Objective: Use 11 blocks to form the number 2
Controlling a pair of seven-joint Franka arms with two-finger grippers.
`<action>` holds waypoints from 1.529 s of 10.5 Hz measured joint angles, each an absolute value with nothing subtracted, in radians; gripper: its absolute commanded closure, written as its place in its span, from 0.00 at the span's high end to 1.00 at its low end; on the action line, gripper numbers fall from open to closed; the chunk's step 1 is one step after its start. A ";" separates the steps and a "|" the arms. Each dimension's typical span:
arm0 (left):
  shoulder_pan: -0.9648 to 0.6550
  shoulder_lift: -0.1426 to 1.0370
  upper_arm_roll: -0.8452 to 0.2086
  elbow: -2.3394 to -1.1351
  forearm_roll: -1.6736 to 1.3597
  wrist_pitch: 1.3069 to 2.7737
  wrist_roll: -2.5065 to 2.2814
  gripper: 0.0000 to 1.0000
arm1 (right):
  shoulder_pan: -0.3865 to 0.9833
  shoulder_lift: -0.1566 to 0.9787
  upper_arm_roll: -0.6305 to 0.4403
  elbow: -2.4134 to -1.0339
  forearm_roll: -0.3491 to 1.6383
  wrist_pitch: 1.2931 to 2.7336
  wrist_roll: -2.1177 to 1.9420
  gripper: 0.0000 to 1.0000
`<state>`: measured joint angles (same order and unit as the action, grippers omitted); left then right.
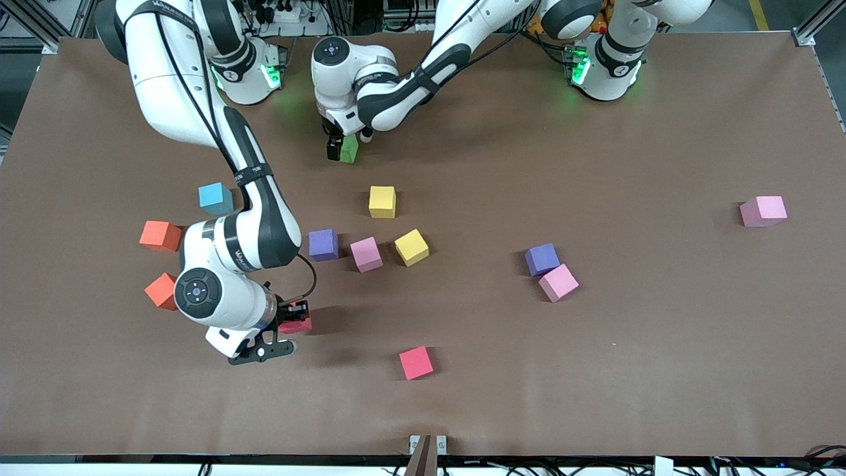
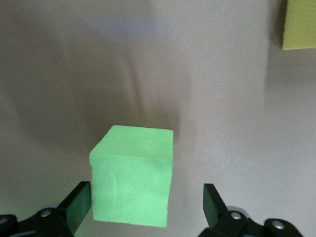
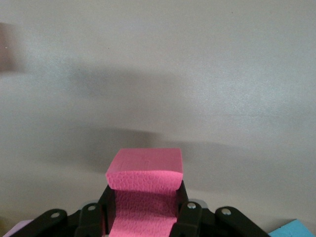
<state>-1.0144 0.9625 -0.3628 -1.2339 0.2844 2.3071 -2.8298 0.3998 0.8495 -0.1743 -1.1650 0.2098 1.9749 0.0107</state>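
My left gripper (image 1: 338, 149) is open and low at the table, its fingers on either side of the green cube (image 1: 349, 148). In the left wrist view (image 2: 146, 193) one finger (image 2: 79, 202) is close to the green cube (image 2: 133, 175) and the other stands apart. My right gripper (image 1: 295, 317) is shut on a reddish-pink cube (image 1: 297, 324) low over the table, also seen in the right wrist view (image 3: 145, 197) with the cube (image 3: 144, 170). A like-coloured cube (image 1: 416, 362) lies nearest the front camera. No digit is formed.
Loose on the table: two yellow cubes (image 1: 382, 201) (image 1: 412, 247), purple cubes (image 1: 323, 244) (image 1: 542, 259), pink cubes (image 1: 366, 254) (image 1: 558, 282) (image 1: 763, 211), a light blue cube (image 1: 215, 198). Two orange cubes (image 1: 160, 235) (image 1: 162, 291) sit beside the right arm.
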 measured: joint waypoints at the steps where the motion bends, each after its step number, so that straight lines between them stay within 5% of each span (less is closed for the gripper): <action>1: -1.003 0.951 -0.366 -1.230 0.284 2.295 -2.830 1.00 | 0.402 0.845 -0.173 -1.165 0.210 1.974 0.011 0.00; 7: -0.891 0.846 -0.433 -1.270 0.285 2.200 -2.804 1.00 | 0.438 0.750 -0.170 -1.162 0.210 1.820 -0.027 0.00; 10: -0.769 0.731 -0.520 -1.453 0.287 2.212 -2.799 1.00 | 0.454 0.672 -0.165 -1.162 0.213 1.695 -0.064 0.00; 12: -0.642 0.579 -0.607 -1.683 0.288 2.287 -2.789 1.00 | 0.519 0.651 -0.162 -1.185 0.213 1.695 -0.064 0.00; 16: -0.447 0.473 -0.675 -1.900 0.290 2.387 -2.755 1.00 | 0.547 0.467 -0.041 -1.512 0.208 1.882 -0.067 0.00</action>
<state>-0.4475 0.4729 -0.6746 -1.8997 0.2899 2.3874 -2.7549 0.5467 0.4669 -0.0413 -1.5120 0.2080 1.8818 -0.0675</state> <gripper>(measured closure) 0.000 0.498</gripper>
